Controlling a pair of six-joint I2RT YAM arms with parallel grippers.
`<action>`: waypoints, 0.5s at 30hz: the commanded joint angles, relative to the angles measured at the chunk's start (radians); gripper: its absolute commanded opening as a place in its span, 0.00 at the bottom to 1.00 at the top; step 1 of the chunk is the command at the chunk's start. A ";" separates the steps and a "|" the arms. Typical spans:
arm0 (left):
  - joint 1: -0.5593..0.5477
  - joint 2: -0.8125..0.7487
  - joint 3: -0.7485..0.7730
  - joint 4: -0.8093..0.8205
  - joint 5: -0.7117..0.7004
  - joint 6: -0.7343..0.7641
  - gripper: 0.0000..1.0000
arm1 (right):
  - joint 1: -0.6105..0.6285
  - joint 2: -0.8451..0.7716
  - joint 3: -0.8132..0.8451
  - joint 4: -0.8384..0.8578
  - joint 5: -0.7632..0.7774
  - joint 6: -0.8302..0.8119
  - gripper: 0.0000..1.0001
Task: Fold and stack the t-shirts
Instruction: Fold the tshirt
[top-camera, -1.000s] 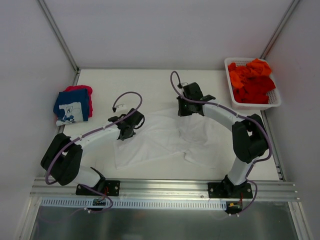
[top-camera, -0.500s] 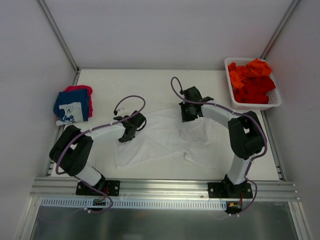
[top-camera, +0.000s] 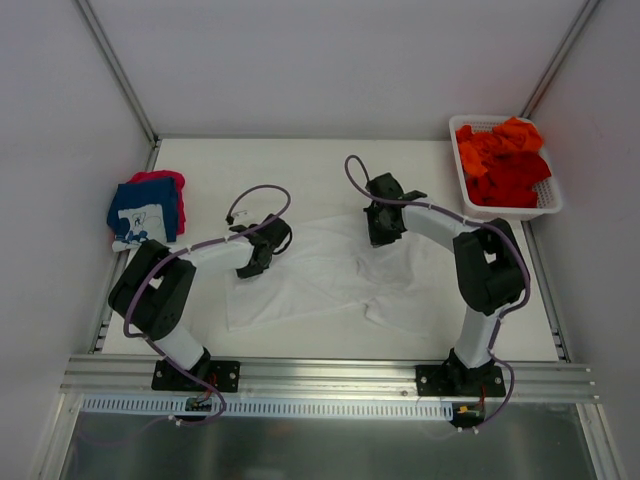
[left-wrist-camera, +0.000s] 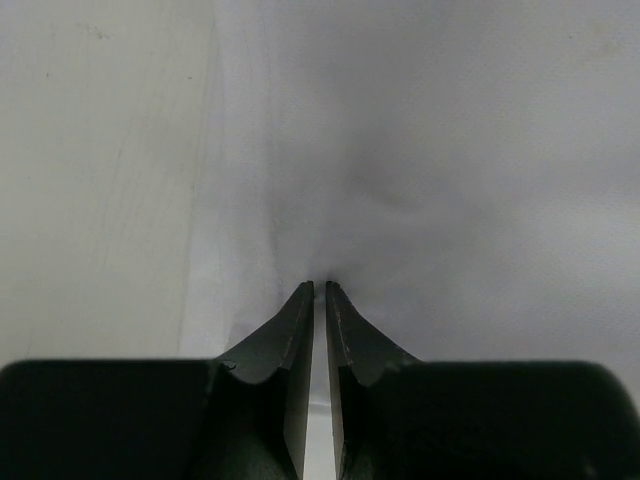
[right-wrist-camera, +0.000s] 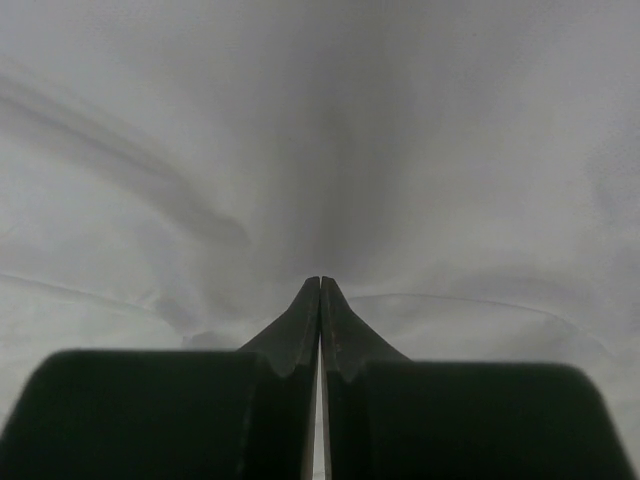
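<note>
Left claw (left-wrist-camera: 320, 287), right claw (right-wrist-camera: 320, 281) (closed) on t-shirt (top-camera: 325, 282)

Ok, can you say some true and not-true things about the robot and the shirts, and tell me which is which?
1. The left hand and right hand both pinch the white t-shirt. True.
2. The basket is empty. False: it holds orange and red shirts.
3. The navy t-shirt lies on the pink-red one. True.
4. The white t-shirt is neatly folded. False: it lies spread out and wrinkled.
</note>
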 joint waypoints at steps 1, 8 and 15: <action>0.018 -0.023 -0.014 -0.021 0.001 0.022 0.10 | -0.017 0.053 0.060 -0.068 0.039 0.041 0.01; 0.041 -0.020 -0.012 -0.020 0.009 0.032 0.11 | -0.079 0.102 0.082 -0.093 -0.024 0.050 0.00; 0.101 -0.032 -0.021 -0.020 0.041 0.054 0.12 | -0.175 0.110 0.074 -0.096 -0.127 0.036 0.00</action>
